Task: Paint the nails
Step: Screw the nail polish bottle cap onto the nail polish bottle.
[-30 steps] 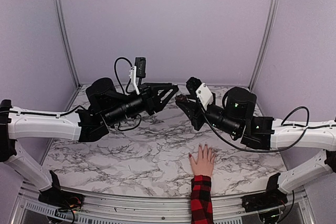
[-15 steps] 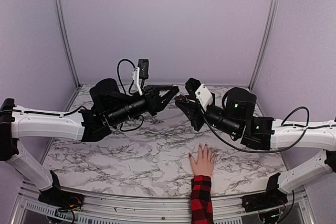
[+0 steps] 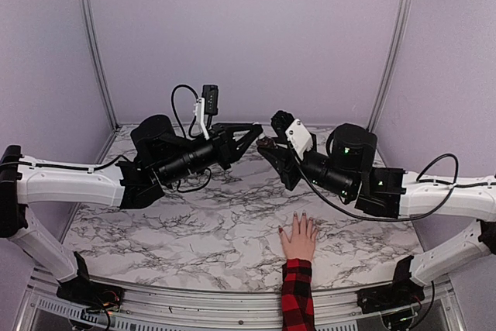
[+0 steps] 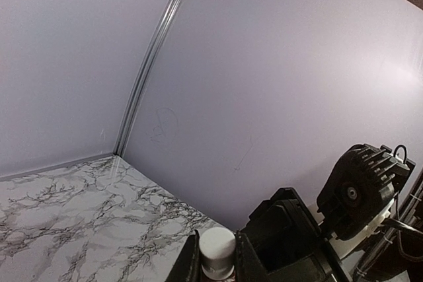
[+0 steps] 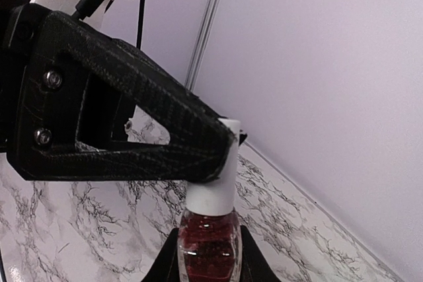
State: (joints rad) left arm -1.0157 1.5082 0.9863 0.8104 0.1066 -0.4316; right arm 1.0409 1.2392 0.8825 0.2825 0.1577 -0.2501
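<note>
A pale hand point(image 3: 298, 238) in a red-and-black plaid sleeve point(image 3: 297, 298) lies flat on the marble table near the front edge, its dark nails point(image 3: 304, 215) pointing away. Above the table's middle the two arms meet tip to tip. My right gripper point(image 5: 207, 259) is shut on a dark-red nail-polish bottle point(image 5: 206, 250), held upright. My left gripper point(image 4: 217, 250) is shut on the bottle's white cap point(image 4: 217, 247), and its black fingers point(image 5: 165, 143) cross the right wrist view. From above, the bottle point(image 3: 266, 144) is a small speck between the left gripper point(image 3: 258, 131) and the right gripper point(image 3: 269, 151).
The marble tabletop point(image 3: 186, 222) is walled by lilac panels with metal corner posts point(image 3: 91, 44) at left and right. Both arms hang above the table, behind the hand. A cable loops over the left wrist camera point(image 3: 206, 102).
The left gripper has closed its jaws on the white cap. The right arm has shifted slightly. The hand has stayed still.
</note>
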